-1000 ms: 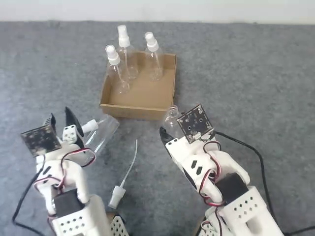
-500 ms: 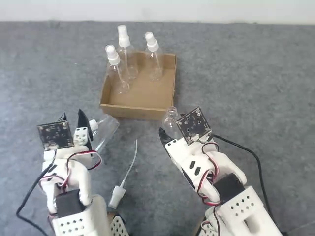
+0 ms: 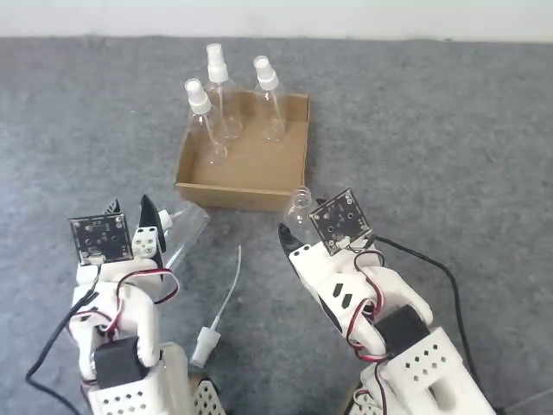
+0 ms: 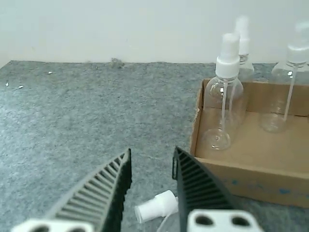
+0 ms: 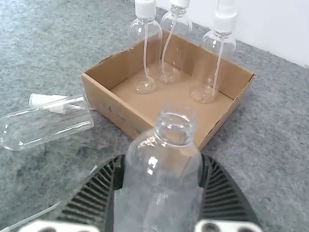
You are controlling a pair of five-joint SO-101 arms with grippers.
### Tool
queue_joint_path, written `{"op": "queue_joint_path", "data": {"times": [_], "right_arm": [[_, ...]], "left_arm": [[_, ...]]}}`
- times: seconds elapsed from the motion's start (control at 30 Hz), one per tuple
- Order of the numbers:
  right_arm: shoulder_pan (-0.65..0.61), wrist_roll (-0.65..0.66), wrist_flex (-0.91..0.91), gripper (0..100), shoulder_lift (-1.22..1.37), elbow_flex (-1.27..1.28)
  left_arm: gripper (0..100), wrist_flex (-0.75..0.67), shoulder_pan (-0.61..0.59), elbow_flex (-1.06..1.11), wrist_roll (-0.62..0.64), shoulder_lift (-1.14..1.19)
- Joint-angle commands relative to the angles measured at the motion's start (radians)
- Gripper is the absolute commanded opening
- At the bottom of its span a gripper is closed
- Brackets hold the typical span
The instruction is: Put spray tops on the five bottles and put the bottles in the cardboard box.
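Three bottles with spray tops (image 3: 223,95) stand in the cardboard box (image 3: 233,194). A fourth bottle without a top lies on the carpet left of the box front. My left gripper (image 3: 131,212) is open by a loose spray head (image 4: 155,207), which lies between the fingers (image 4: 113,191) in the left wrist view. My right gripper (image 5: 161,169) is shut on an upright bottle without a top (image 5: 166,174), held near the box's front right corner (image 3: 300,205). Another loose spray top with its long tube (image 3: 207,339) lies between the arms.
Grey carpet (image 3: 432,130) covers the whole table, with open room right of the box and at the far left. The box (image 5: 111,108) has free floor at its front and right side. A black cable (image 3: 449,285) runs beside the right arm.
The left arm shifted slightly right, bringing its open gripper up to the loose spray head by the lying bottle. The right arm with its bottle barely shifted.
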Motion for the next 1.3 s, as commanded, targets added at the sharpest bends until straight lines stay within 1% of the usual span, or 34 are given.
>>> {"op": "queue_joint_path", "data": {"times": [0.0, 0.07, 0.13, 0.23, 0.3, 0.5, 0.67, 0.8, 0.93, 1.07, 1.13, 1.27], "right_arm": [[0.016, -0.003, -0.027, 10.1, -0.022, -0.011], [0.016, -0.003, -0.027, 10.1, -0.021, -0.011], [0.016, -0.003, -0.027, 10.1, -0.021, -0.009], [0.016, -0.003, -0.027, 10.1, -0.021, -0.008], [0.016, -0.003, -0.025, 10.1, -0.021, -0.008], [0.016, -0.003, -0.028, 10.1, -0.022, 0.005], [0.016, -0.003, -0.028, 10.1, -0.025, 0.005], [0.016, -0.003, -0.028, 10.1, -0.024, 0.006], [0.016, -0.003, -0.028, 10.1, -0.022, 0.006], [0.016, -0.003, -0.028, 10.1, -0.025, 0.006], [0.016, -0.003, -0.028, 10.1, -0.027, 0.006], [0.044, -0.005, -0.028, 10.1, -0.028, 0.006]], "left_arm": [[14, 0.009, 0.002, -0.073, -0.026, 0.005], [14, 0.038, 0.006, -0.107, -0.041, 0.025], [14, 0.078, 0.035, -0.153, -0.057, 0.077], [13, 0.127, 0.083, -0.225, -0.107, 0.198], [13, 0.152, 0.094, -0.275, -0.143, 0.282], [13, 0.241, 0.089, -0.423, -0.282, 0.450], [14, 0.328, 0.021, -0.564, -0.348, 0.542], [14, 0.442, -0.011, -0.688, -0.437, 0.660], [18, 0.568, -0.006, -0.791, -0.473, 0.824], [22, 0.690, -0.005, -0.869, -0.473, 0.953], [23, 0.726, 0.002, -0.883, -0.473, 0.996], [23, 0.753, 0.078, -0.839, -0.473, 1.039]]}}
